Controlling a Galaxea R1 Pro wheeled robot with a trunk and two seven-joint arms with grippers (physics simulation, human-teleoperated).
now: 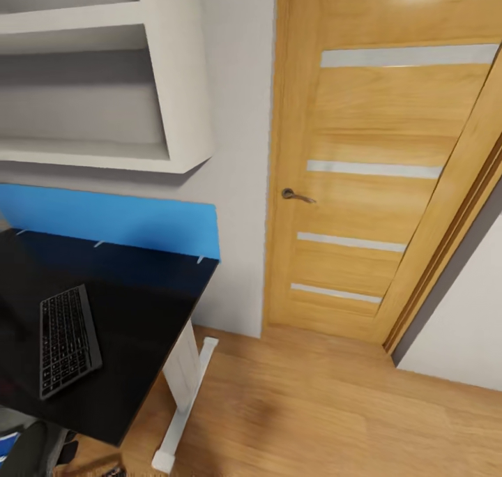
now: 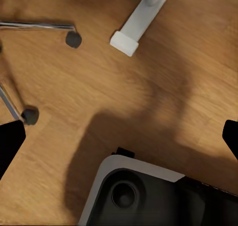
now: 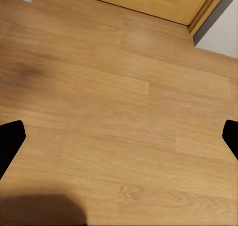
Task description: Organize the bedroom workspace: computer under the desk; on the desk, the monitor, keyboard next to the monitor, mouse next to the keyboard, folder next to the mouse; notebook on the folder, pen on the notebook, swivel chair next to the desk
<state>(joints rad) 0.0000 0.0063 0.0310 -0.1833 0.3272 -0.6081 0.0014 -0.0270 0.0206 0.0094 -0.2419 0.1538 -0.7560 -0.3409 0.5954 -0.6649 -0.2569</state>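
1. On the glossy black tabletop [image 1: 139, 303]: keyboard [image 1: 66, 339], black keys in a silver-grey frame, lying flat near the front edge, well in from the right corner.
2. Behind the tabletop's back edge: blue wall panel [image 1: 111, 217]; above it, white wall shelves [image 1: 174, 79], nothing seen on them.
3. Under the right end of the tabletop: white leg with a long foot [image 1: 183, 414] resting on the wooden floor [image 1: 314, 407]; the foot's tip [image 2: 130, 37] also seen from the left wrist.
4. Right of the tabletop: closed wooden door [image 1: 376, 170] with pale horizontal strips and a dark lever handle [image 1: 296, 196].
5. Left wrist view: chrome spokes and two dark castors [image 2: 73, 38] of the swivel chair base on the floor, near the white foot; below, part of the robot's own grey and black base [image 2: 148, 196].
6. Left jaws [image 2: 119, 137]: wide apart, holding nothing, black tips at the picture's two sides, bare floor between.
7. Right jaws [image 3: 119, 139]: likewise spread and holding nothing, over bare floor [image 3: 124, 112], with the door's bottom edge beyond.
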